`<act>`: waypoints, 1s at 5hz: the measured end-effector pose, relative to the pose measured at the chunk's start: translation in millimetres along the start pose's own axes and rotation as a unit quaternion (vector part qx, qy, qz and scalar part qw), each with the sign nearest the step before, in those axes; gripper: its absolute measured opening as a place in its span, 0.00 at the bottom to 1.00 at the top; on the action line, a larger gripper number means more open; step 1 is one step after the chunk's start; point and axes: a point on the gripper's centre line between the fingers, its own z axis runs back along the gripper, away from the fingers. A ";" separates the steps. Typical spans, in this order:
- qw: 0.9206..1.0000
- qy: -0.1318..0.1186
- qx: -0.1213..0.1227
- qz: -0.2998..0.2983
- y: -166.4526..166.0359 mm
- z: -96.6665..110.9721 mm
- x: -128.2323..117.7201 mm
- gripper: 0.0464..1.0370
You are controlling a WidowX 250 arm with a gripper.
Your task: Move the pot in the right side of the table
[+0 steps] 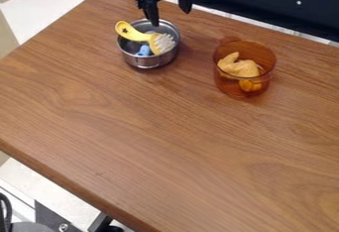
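At the top of the camera view my black gripper (169, 15) hangs over the back of the table (159, 137), open, its two fingers spread apart. One finger is by the rear rim of the silver metal pot (149, 61); whether it touches the rim I cannot tell. The pot stands upright at the upper left of the table. A yellow-handled brush (136, 33) with pale bristles lies across its top, and a small blue item (143, 50) is inside it.
To the right of the metal pot stands a transparent amber pot (244, 86) holding yellow-orange pieces (240, 68). A dark panel (265, 3) runs behind the table's back edge. The table's front edge slants down from the left.
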 end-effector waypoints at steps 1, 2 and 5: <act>1.000 -0.006 0.008 0.006 -1.8 -11.1 0.6 0.96; 1.000 -0.005 0.011 0.024 -11.3 -10.2 9.0 0.96; 0.999 -0.020 0.031 0.027 -17.0 -27.3 2.9 0.96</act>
